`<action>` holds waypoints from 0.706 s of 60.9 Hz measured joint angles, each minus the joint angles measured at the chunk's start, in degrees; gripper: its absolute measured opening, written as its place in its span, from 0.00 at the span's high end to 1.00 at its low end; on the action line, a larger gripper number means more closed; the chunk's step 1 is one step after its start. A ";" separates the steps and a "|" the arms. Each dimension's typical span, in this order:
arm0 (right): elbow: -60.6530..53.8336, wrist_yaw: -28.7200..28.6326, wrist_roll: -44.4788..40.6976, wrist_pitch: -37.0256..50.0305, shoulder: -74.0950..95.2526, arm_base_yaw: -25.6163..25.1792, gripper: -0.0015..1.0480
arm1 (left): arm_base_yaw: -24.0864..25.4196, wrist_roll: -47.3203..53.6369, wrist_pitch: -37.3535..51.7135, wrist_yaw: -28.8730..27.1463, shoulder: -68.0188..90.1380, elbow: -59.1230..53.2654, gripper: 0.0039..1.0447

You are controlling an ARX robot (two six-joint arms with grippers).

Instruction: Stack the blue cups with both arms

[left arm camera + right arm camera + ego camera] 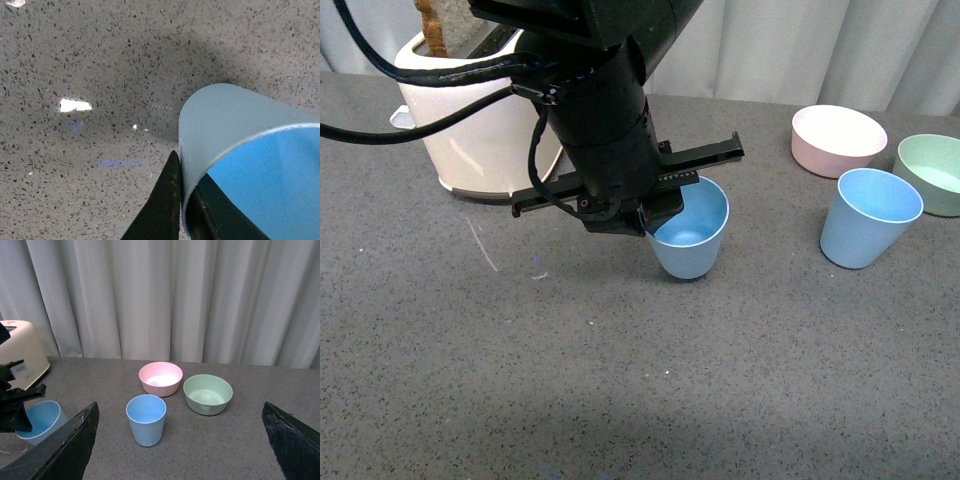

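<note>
Front view: my left gripper [652,222] pinches the left rim of one blue cup [692,238] at the middle of the grey speckled counter [620,380]. The cup is tilted with its mouth turned toward the camera. I cannot tell whether its base touches the surface. Behind the arm stands a cream toaster [470,130] with a slice of bread [432,25] sticking out of its slot.

From the left wrist, two black fingers [162,205] are closed on the cup wall, one outside and one inside.

The second blue cup [870,218] stands upright and well apart to the right, just in front of a pink bowl [838,140] and a pale green bowl [932,172].

From the right wrist, my right gripper [179,407] is spread wide and holds nothing. It hangs above the counter, facing the upright cup and both bowls, with a white curtain [175,295] behind them. The right arm does not show in the front view.
</note>
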 joint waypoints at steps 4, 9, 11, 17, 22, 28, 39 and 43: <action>0.00 -0.02 -0.02 0.00 0.00 0.00 0.09 | 0.20 0.02 -0.57 -0.24 0.59 0.87 0.97; 0.00 -0.02 0.00 0.00 0.00 0.00 0.09 | 0.35 0.04 -1.29 -0.50 0.98 1.62 0.97; 0.00 -0.02 -0.02 0.00 0.00 0.00 0.09 | 0.46 0.02 -1.33 -0.50 1.03 1.73 0.96; 0.00 0.00 -0.02 0.00 0.00 0.00 0.09 | 0.68 0.02 -1.27 0.17 1.01 1.81 0.82; 0.00 0.00 -0.02 0.00 0.00 0.00 0.09 | 0.76 0.02 -1.14 0.61 0.70 1.81 0.68; 0.00 0.00 -0.02 0.00 0.00 0.00 0.09 | 0.76 0.11 0.37 0.59 -0.42 1.38 0.54; 0.00 0.00 -0.02 0.00 0.00 0.00 0.09 | 1.11 -1.33 5.92 -1.55 -6.69 -2.95 0.24; 0.00 0.00 -0.02 0.00 0.00 0.00 0.09 | 1.31 -2.03 7.08 -1.79 -8.31 -3.61 0.14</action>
